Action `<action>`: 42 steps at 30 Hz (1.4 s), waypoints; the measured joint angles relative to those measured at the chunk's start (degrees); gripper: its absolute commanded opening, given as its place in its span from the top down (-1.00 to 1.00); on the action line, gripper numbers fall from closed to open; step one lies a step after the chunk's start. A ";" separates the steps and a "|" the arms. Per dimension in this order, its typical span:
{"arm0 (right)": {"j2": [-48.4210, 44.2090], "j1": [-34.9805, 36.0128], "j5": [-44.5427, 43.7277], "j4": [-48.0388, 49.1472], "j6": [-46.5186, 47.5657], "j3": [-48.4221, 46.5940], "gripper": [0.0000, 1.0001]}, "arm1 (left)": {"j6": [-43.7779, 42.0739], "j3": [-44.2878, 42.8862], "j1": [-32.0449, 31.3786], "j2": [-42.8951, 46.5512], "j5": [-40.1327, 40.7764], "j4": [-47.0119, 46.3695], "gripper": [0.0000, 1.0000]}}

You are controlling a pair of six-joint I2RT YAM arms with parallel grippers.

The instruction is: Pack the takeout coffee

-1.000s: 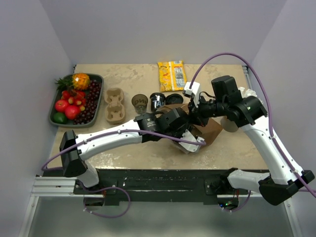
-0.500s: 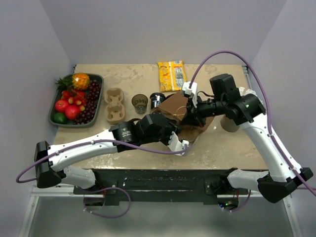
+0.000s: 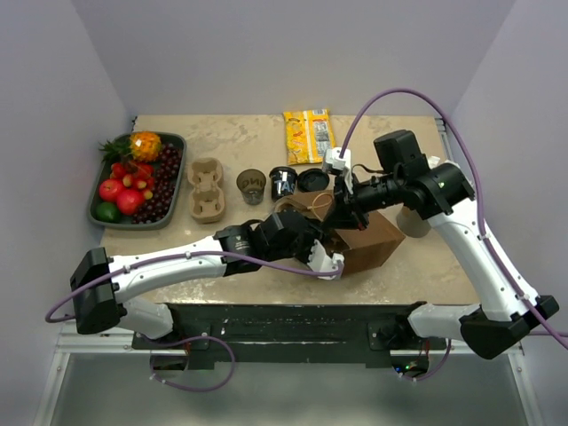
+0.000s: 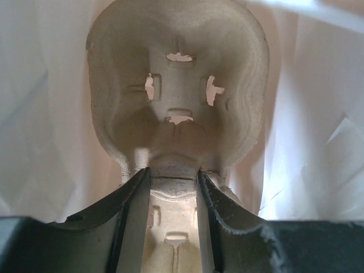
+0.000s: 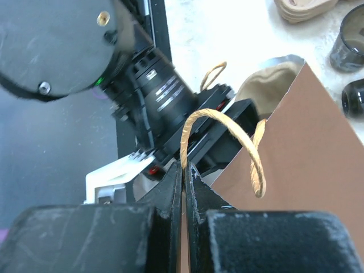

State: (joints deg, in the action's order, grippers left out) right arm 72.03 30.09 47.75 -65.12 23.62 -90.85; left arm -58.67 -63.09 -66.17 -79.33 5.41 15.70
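A brown paper bag (image 3: 366,238) is at the table's middle right. My left gripper (image 3: 333,247) reaches into its mouth. In the left wrist view that gripper (image 4: 173,181) is shut on the narrow middle of a pulp cup carrier (image 4: 179,96), with the bag's white inside all round. My right gripper (image 3: 341,211) is shut on the bag's twisted paper handle (image 5: 222,122), holding it up. In the right wrist view the carrier (image 5: 267,85) shows inside the bag (image 5: 307,153), and my right gripper's (image 5: 183,170) jaws are pressed together on the handle.
A second cup carrier (image 3: 206,188), a brown cup (image 3: 252,185), a dark cup (image 3: 283,180) and a lid (image 3: 312,179) lie in a row behind the bag. A fruit tray (image 3: 165,191) stands far left, a yellow snack packet (image 3: 309,135) at the back, a pale cup (image 3: 413,222) right of the bag.
The bag is still tipped, held by its handle in my right gripper. My left arm has drawn back to the left, with its gripper in the bag's mouth.
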 measured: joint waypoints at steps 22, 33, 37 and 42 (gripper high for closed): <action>0.00 0.00 7.28 -6.23 8.35 -0.11 1.00 | 4.48 13.31 4.68 9.11 -16.15 -17.46 1.00; 0.02 0.00 4.50 -6.01 6.25 -0.11 0.05 | 3.52 12.33 4.79 8.15 -18.47 -13.99 1.00; 1.20 0.13 0.09 -2.25 0.20 -1.42 -0.35 | 3.13 11.89 4.94 9.57 -18.23 -8.79 1.00; 7.23 0.17 -5.22 4.13 -7.41 -6.45 -0.43 | 2.97 11.50 4.98 10.82 -18.47 -4.68 1.00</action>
State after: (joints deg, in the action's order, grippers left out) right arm 79.26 30.26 42.52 -60.99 16.21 -97.30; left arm -55.70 -51.59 -61.19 -68.51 -13.06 11.03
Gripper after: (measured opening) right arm 0.697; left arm 0.399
